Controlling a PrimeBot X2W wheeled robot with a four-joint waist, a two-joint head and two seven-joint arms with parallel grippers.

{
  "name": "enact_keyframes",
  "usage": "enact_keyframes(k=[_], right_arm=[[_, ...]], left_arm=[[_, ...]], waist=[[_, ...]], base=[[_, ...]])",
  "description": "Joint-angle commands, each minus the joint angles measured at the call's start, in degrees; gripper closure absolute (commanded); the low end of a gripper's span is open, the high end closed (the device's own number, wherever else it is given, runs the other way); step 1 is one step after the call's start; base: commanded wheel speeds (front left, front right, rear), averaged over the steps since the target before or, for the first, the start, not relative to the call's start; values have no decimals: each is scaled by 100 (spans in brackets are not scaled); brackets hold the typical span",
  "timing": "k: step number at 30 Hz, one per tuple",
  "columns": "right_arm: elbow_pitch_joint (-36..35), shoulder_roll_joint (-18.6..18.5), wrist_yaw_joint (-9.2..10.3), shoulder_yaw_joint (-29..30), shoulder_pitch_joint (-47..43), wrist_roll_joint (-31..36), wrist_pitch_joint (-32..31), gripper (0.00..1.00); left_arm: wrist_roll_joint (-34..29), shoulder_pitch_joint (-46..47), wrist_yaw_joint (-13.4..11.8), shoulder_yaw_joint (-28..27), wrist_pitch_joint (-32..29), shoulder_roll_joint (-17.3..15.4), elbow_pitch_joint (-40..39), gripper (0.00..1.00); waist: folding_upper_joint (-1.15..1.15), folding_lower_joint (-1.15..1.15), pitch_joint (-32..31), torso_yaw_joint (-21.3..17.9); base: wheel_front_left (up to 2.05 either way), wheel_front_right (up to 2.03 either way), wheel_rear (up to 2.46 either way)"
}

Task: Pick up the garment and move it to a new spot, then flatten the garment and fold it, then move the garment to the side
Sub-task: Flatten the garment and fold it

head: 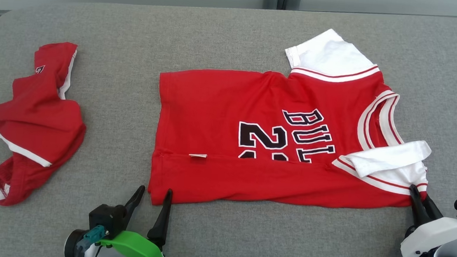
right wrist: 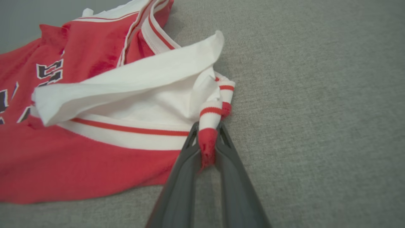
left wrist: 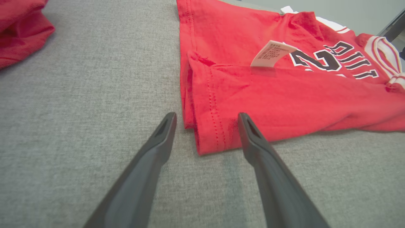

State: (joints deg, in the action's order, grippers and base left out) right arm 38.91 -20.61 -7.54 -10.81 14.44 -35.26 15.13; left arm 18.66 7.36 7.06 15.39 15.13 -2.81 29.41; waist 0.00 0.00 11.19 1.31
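A red jersey (head: 252,134) with white sleeves and black lettering lies across the grey surface, its near long edge folded up over the front. My left gripper (head: 154,194) is open at the jersey's near left hem corner (left wrist: 208,139), one finger on each side of that corner. My right gripper (right wrist: 207,133) is shut on the jersey's near right corner, pinching a red and white strip of sleeve trim (right wrist: 208,126). From the head view the right gripper (head: 417,194) sits at the jersey's lower right edge.
A second red garment (head: 32,123) with white trim lies crumpled at the far left, also seen as a red garment (left wrist: 19,28) in the left wrist view. A white care label (left wrist: 269,55) sticks up from the fold. Bare grey fabric (head: 285,241) runs along the near side.
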Motion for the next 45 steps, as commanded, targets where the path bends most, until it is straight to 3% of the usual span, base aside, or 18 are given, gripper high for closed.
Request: enact_keyframes(k=[1,13,14,15,24,31,37,45], right_arm=[[-39,-28,10,-28,80,10,2,100],[-198,-118,10,-186,138,-42,2,100],[-207,-122,10,-191,142,-38,2,100],[-219,-123,10,-206,146,-42,2,100],[-147,-82,10,-220,66,-49,3,100],[-13,-19,10,-351,-166,-135,3,100],[16,28,10,-563,-480,-241,3,100],[-153,-35,10,-708,-899,-375,3,100]], left_arm=[[102,120,24,37,0,-17,16,0],[175,337,41,43,0,-17,171,0],[168,347,43,42,0,-17,179,28],[158,367,44,113,0,-17,189,100],[293,170,46,181,0,-19,386,100],[328,-107,44,29,-1,-26,575,100],[373,-475,37,-33,-1,-155,765,100],[414,-707,36,-62,-1,-307,1020,100]], waist=[[0,0,51,-43],[0,0,148,-141],[0,0,150,-145],[0,0,153,-151],[0,0,-22,-123],[0,0,-499,-137],[0,0,-1055,-212],[0,0,-1314,-280]], base=[[0,0,0],[0,0,0],[0,0,0],[0,0,0],[0,0,0],[0,0,0],[0,0,0],[0,0,0]])
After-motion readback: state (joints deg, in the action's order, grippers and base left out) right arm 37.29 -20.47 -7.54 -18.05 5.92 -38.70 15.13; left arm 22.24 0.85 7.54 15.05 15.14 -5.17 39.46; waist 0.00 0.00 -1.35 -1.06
